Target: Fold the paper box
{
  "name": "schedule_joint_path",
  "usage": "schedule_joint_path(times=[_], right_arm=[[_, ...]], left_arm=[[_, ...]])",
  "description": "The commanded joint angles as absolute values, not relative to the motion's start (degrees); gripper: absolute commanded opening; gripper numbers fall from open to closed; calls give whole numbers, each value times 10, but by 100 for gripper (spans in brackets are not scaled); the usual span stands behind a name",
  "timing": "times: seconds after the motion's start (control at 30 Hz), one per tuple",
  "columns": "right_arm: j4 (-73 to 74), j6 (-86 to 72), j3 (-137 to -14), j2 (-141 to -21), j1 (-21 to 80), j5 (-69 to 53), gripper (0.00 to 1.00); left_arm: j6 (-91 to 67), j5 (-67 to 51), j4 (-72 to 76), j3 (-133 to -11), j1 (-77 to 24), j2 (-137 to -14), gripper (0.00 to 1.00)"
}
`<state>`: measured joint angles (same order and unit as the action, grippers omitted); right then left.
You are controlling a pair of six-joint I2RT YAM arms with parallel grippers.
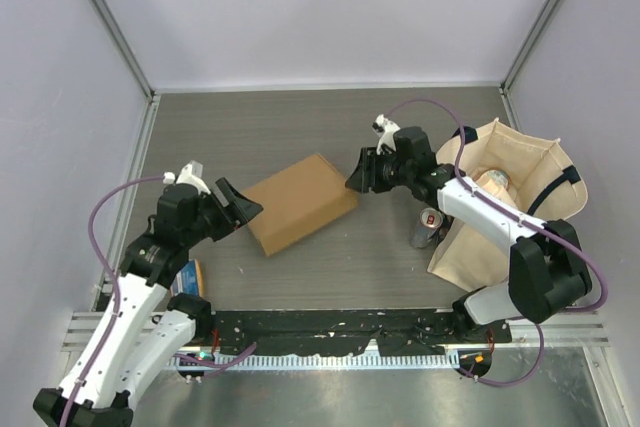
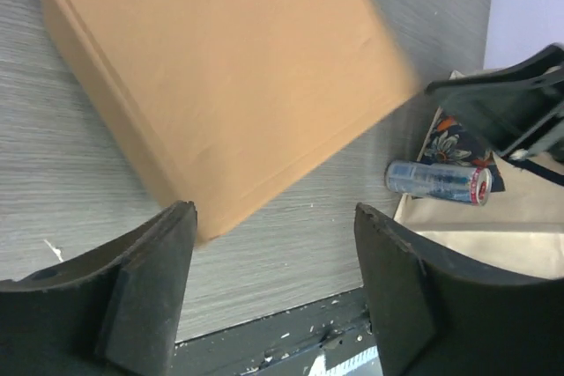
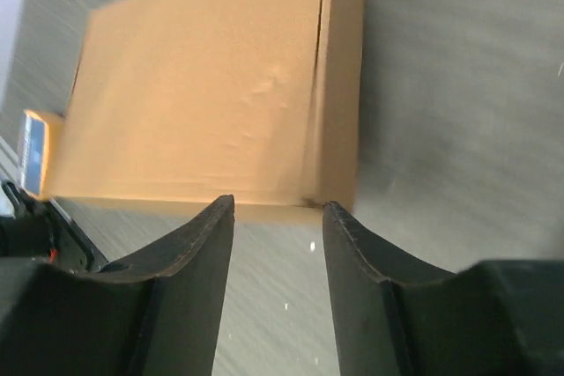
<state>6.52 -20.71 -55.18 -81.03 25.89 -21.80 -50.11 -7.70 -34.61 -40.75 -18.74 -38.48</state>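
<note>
The paper box is a closed, shallow brown cardboard mailer tilted and still dropping onto the middle of the table. It also shows in the left wrist view and the right wrist view. My left gripper is open and empty just off the box's left corner. In its own view the jaws stand wide apart in front of the box's near corner. My right gripper is open and empty at the box's right corner. In its own view the jaws face the box's edge, close to it.
A beige cloth tote bag with dark handles lies at the right, a drink can beside it. The can also shows in the left wrist view. A small orange-and-blue packet lies near the left arm's base.
</note>
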Motion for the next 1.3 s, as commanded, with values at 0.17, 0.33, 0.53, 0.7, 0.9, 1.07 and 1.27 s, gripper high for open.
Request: schedule_joint_path(times=[0.17, 0.33, 0.53, 0.7, 0.9, 1.07, 1.27], right_arm=[[227, -168, -606, -809, 328, -76, 59], [229, -283, -617, -824, 432, -9, 60], [110, -404, -527, -793, 498, 38, 61], [111, -490, -487, -784, 501, 73, 62], [-16, -632, -418, -802, 496, 96, 63], [-97, -621, -433, -870, 466, 69, 64], [-118, -529, -573, -992, 439, -14, 64]], left_arm=[[-439, -120, -443, -487, -189, -367, 81], [-417, -122, -430, -490, -190, -398, 81], [-363, -131, -395, -496, -208, -460, 81], [-339, -35, -409, -490, -284, -478, 75], [-349, 65, -408, -475, -361, -480, 75], [-349, 122, -398, -480, -430, -510, 79], [-316, 262, -393, -530, -494, -619, 81]])
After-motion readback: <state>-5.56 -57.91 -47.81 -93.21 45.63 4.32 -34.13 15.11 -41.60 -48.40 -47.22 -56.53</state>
